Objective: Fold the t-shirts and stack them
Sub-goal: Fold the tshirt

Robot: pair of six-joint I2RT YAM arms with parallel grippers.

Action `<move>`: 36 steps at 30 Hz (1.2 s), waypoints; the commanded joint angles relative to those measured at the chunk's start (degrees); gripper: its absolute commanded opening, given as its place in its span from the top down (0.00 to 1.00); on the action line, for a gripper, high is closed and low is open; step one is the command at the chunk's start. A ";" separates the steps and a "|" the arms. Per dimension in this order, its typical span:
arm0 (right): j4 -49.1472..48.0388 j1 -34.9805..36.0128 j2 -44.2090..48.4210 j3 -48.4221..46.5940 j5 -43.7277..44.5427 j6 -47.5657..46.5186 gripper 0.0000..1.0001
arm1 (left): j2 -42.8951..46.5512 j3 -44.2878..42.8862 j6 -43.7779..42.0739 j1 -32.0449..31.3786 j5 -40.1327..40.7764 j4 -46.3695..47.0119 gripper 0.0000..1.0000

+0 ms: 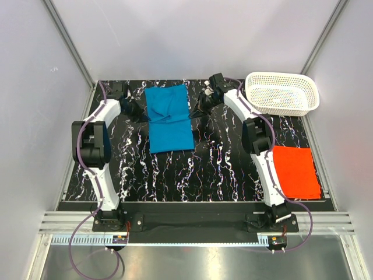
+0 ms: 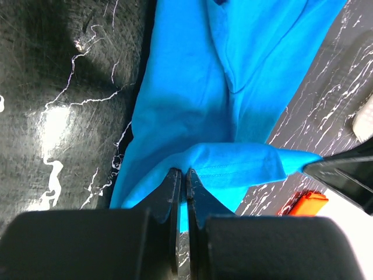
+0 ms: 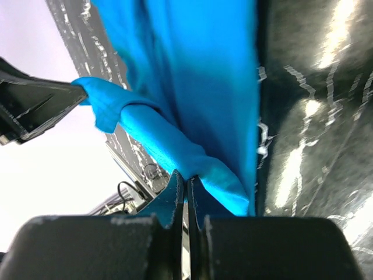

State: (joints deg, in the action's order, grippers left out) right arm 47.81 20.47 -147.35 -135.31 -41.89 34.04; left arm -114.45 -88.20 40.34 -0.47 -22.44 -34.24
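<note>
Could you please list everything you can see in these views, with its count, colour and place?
blue t-shirt: one, bright blue, far middle of the table, partly folded.
orange-red t-shirt: one, orange-red, folded flat at the near right.
basket: one, white, perforated, far right corner.
table: one, black with white veining, under everything.
left arm: one, white and black, left of the blue t-shirt, jaws shut on its edge.
right arm: one, white and black, right of it, jaws shut on its edge.

Overhead rear view; two wrist close-ups sharing the blue t-shirt (image 1: 169,119)
</note>
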 commanded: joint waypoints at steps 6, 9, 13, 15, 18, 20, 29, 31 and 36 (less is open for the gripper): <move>0.88 -1.92 -3.91 -5.32 -3.37 1.38 0.97 | -4.19 -4.52 -0.61 0.38 -2.96 1.37 0.96; 0.79 -1.92 -5.57 -7.33 -3.99 1.99 0.95 | -4.90 -5.14 -0.87 0.38 -2.62 1.37 0.95; 0.53 -2.01 -8.82 -12.34 -4.43 3.83 0.84 | -4.46 -5.66 -1.57 1.70 1.26 1.54 0.87; 0.27 -2.27 -12.41 -18.29 -5.13 6.20 0.80 | -5.86 -7.06 -1.67 2.31 0.73 1.54 0.84; -0.87 -3.24 -16.03 -25.70 -6.10 10.68 0.67 | -8.14 -9.78 -1.58 3.10 -1.02 1.37 0.65; -3.50 -4.12 -15.00 -25.45 -6.54 13.32 0.59 | -8.33 -11.11 -2.10 3.72 -1.64 1.19 0.62; -4.13 -5.97 -0.41 -6.95 -4.34 6.85 0.53 | 2.90 -6.29 -5.35 3.46 -1.90 1.19 0.51; -3.34 -5.44 4.42 -2.44 -3.20 3.33 0.53 | 4.93 -0.76 -5.88 3.02 -4.01 2.59 0.52; -2.72 -2.81 15.06 16.18 -1.44 -3.18 0.44 | 14.94 14.51 -7.73 2.41 -4.29 4.00 0.47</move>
State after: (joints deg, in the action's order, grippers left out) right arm 44.27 14.61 -141.75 -126.61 -44.38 37.21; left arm -105.80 -80.90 35.16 2.46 -25.36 -31.92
